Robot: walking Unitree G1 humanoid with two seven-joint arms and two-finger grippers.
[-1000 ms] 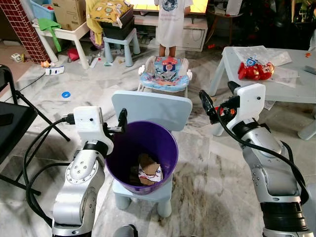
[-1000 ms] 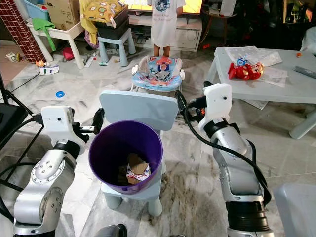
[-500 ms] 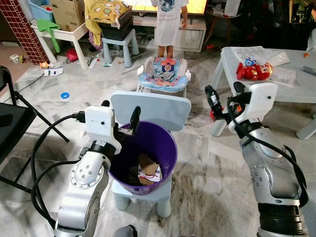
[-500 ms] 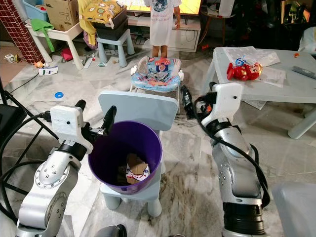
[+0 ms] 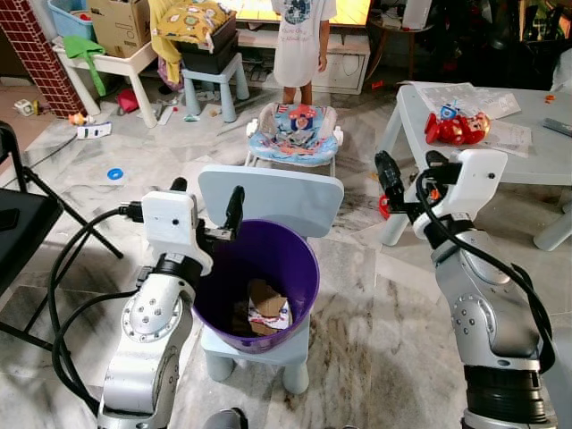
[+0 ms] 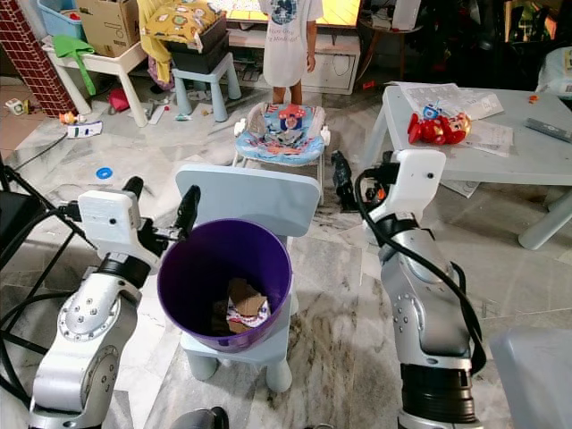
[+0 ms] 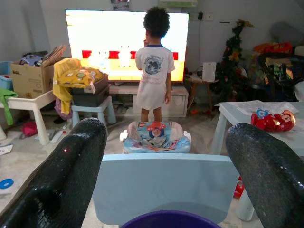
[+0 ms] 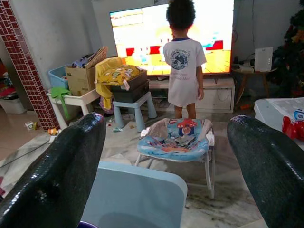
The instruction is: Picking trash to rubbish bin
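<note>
Trash [image 5: 264,308] lies in the purple bin [image 5: 295,268], no label legible; both grippers [image 5: 204,202] [image 5: 409,172] spread, empty.

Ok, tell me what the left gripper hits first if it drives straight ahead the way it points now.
Most likely the pale blue chair back: the left gripper, fingers open, hovers above the purple bin's left side, pointing at it. Depth is uncertain; it might pass just over the top.
</note>
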